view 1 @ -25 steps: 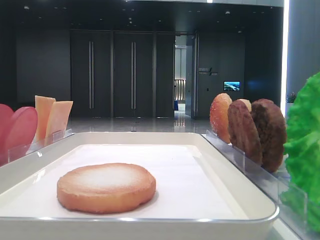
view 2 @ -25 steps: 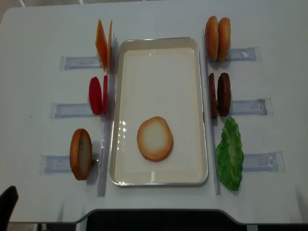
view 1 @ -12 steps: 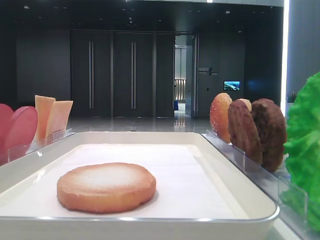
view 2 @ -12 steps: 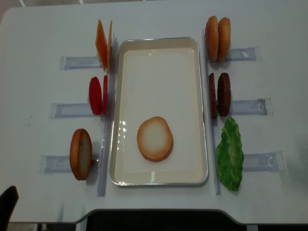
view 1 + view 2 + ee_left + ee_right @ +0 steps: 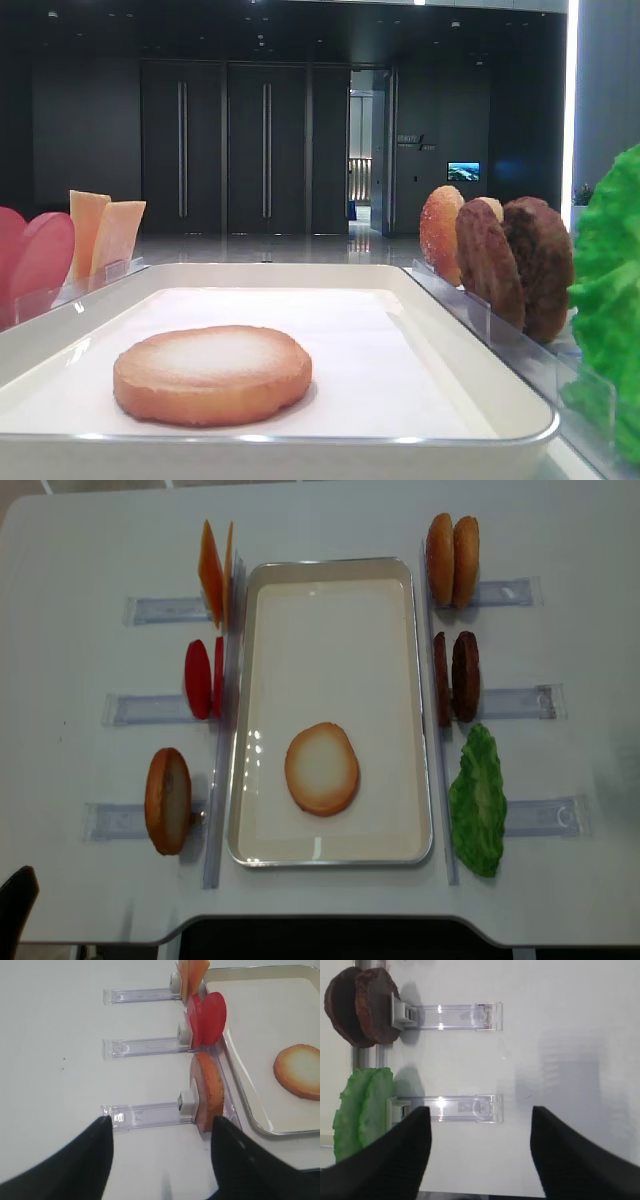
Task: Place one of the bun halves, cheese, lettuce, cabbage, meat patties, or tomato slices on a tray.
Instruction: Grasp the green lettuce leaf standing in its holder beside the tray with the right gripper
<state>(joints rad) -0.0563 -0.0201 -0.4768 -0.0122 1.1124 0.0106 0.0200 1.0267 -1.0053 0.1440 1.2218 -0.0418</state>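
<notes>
A white tray (image 5: 330,570) lies mid-table with one bun half (image 5: 321,768) flat on it, pale face up, also in the left wrist view (image 5: 300,1071). Left of the tray stand cheese (image 5: 214,572), tomato slices (image 5: 203,678) and another bun half (image 5: 168,800). On its right stand two bun halves (image 5: 452,560), meat patties (image 5: 457,676) and lettuce (image 5: 477,800). My left gripper (image 5: 161,1120) is open and empty, low over the table before the upright bun half (image 5: 207,1091). My right gripper (image 5: 480,1108) is open and empty, right of the lettuce (image 5: 362,1110) and patties (image 5: 362,1005).
Clear plastic holders (image 5: 140,708) lie flat on the white table behind each upright stack, one (image 5: 465,1108) just beyond my right fingertips. The table's front edge (image 5: 330,920) runs close below the tray. A dark part of the left arm (image 5: 15,900) shows at the bottom left.
</notes>
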